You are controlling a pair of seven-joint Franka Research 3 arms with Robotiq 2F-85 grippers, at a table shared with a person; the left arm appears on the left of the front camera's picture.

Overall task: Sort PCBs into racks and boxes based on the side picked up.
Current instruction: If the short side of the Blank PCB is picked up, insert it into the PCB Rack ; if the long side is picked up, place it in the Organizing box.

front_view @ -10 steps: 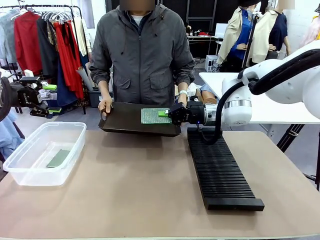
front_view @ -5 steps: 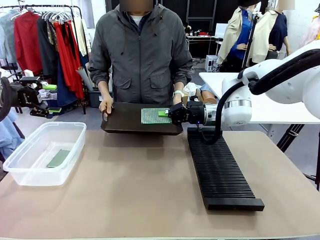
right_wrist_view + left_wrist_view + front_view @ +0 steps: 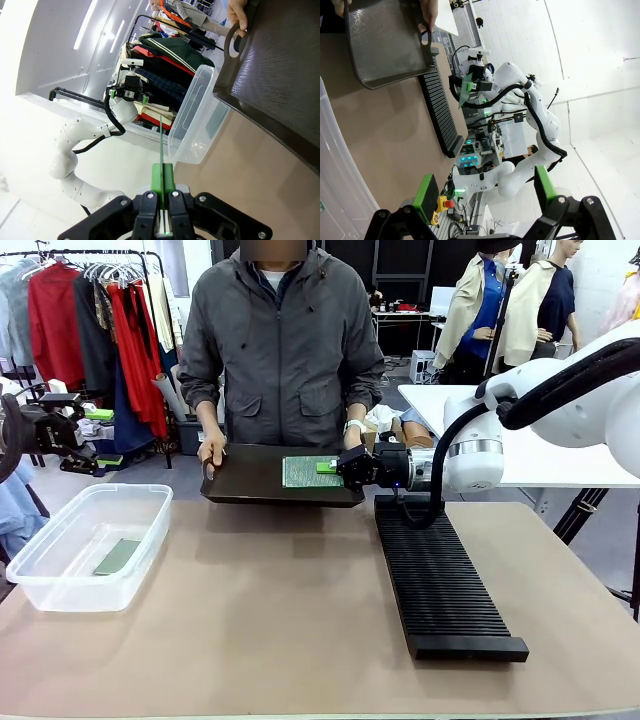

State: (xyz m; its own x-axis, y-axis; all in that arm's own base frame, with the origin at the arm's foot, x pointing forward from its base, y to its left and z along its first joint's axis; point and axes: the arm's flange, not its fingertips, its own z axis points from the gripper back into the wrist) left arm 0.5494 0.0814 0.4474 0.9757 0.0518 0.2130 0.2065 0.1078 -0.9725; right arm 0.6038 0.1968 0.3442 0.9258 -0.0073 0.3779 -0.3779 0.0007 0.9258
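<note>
Tray (image 3: 250,480) has edged slightly right at the brown worktop's (image 3: 280,620) far edge, clothes rail (image 3: 100,254) behind. Right pincer (image 3: 340,468) clamps a pale, patterned PCB (image 3: 300,472) by it; left pincer (image 3: 104,437) gapes empty beyond the left edge.

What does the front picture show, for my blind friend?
The robot's right fingers pinch a green PCB by a black tray that a person holds. A clear box with another PCB sits on the table's left, a black rack on its right.
</note>
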